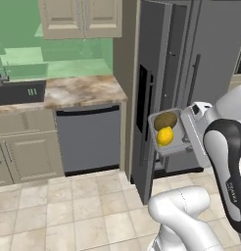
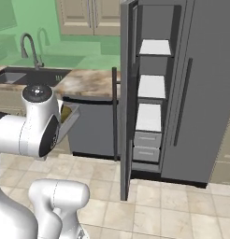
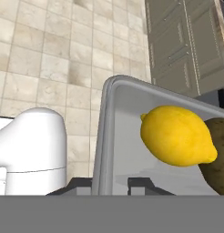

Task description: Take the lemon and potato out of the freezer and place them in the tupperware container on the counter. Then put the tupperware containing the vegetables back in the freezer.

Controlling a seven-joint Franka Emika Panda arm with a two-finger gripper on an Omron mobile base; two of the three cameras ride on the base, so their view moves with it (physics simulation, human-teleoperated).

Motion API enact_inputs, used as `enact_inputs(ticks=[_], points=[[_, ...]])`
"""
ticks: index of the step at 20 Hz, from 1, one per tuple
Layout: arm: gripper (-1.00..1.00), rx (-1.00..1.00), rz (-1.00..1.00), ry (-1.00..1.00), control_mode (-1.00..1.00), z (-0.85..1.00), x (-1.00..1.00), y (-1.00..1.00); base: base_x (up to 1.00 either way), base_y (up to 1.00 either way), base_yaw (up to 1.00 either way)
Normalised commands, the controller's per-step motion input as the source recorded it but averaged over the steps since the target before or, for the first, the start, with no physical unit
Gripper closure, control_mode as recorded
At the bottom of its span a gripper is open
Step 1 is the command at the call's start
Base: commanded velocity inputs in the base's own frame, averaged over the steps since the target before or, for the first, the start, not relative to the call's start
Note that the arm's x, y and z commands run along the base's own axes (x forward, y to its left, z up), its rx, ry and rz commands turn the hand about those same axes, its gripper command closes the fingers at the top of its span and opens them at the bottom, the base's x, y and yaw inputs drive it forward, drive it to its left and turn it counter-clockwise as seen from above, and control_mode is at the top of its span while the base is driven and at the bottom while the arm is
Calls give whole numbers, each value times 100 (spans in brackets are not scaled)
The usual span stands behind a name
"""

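My gripper [image 3: 111,184] is shut on the near wall of the grey tupperware container [image 3: 114,113], one finger on each side of the rim. It holds the container in the air, tilted. The yellow lemon [image 3: 177,135] and the brown potato [image 3: 218,154] lie inside it, touching. From the left base the container [image 1: 177,143] hangs in front of the freezer, with the potato [image 1: 165,119] above the lemon [image 1: 165,136]. The freezer [image 2: 152,93] stands open, showing white shelves and two small drawers [image 2: 147,145]. The marbled counter [image 1: 81,90] lies to the left.
The open freezer door [image 2: 126,102] with its dark bar handle [image 2: 114,112] juts out toward me. A grey dishwasher [image 1: 88,137] sits under the counter, with the dark sink [image 1: 19,92] and faucet [image 2: 30,49] further left. Tiled floor [image 1: 68,206] lies below.
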Motion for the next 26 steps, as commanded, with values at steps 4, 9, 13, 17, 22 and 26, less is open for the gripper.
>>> enact_inputs(ticks=[4, 9, 13, 17, 22, 26], points=[[100, 0, 0, 0, 100, 0, 0, 0, -81, -56, 0], [100, 0, 0, 0, 100, 0, 0, 0, -100, -34, 0], [100, 0, 0, 0, 100, 0, 0, 0, -100, -45, 0], [100, 0, 0, 0, 100, 0, 0, 0, -81, -52, -9], [100, 0, 0, 0, 100, 0, 0, 0, -7, -8, -57], [100, 0, 0, 0, 100, 0, 0, 0, -39, -1, -58]])
